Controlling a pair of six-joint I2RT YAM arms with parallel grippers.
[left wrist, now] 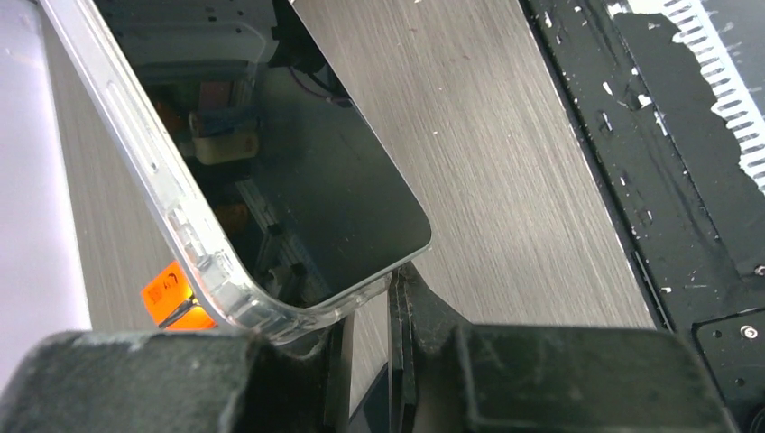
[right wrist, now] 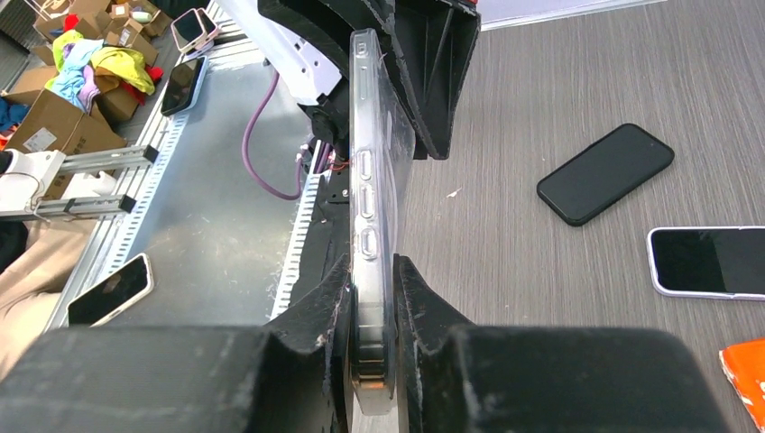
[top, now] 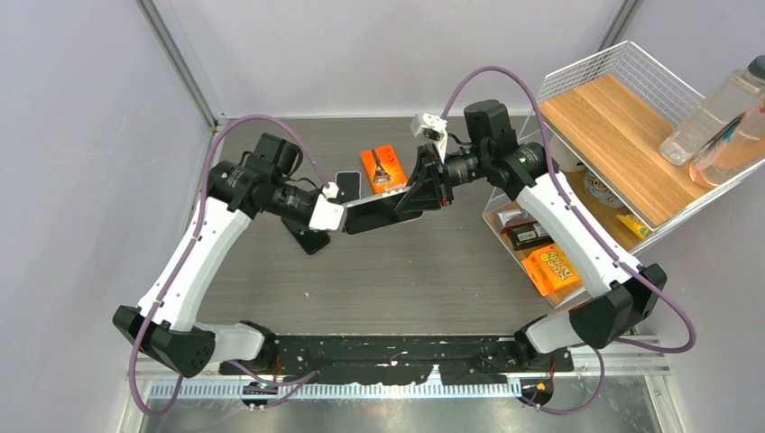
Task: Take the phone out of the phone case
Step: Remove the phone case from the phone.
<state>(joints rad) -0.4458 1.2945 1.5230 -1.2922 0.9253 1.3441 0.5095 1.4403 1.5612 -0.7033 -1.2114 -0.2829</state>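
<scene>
Two arms meet above the middle of the table (top: 433,271) in the top view, with a phone (top: 383,210) spanning the gap between them, lifted clear of the surface. The left end effector (top: 347,219) grips one end and the right end effector (top: 412,199) grips the other. On the table beyond them lie an orange packet (top: 382,168) and a white-edged phone (top: 347,183), and a black phone (top: 311,240) lies under the left wrist. A wire shelf (top: 595,63) at the right carries bottles (top: 713,108).

In the left wrist view, the phone's dark screen runs away from the camera. It sits inside the clear phone case (left wrist: 194,234), whose rim wraps its corner. The left fingers (left wrist: 424,316) are pressed nearly together, pinching that cased corner.

In the right wrist view, the phone is seen edge-on and upright, with the case's side buttons facing the camera. The right fingers are squeezed against both faces of its near end, and the left end effector clamps the far end. The phone sits fully in the case.
</scene>
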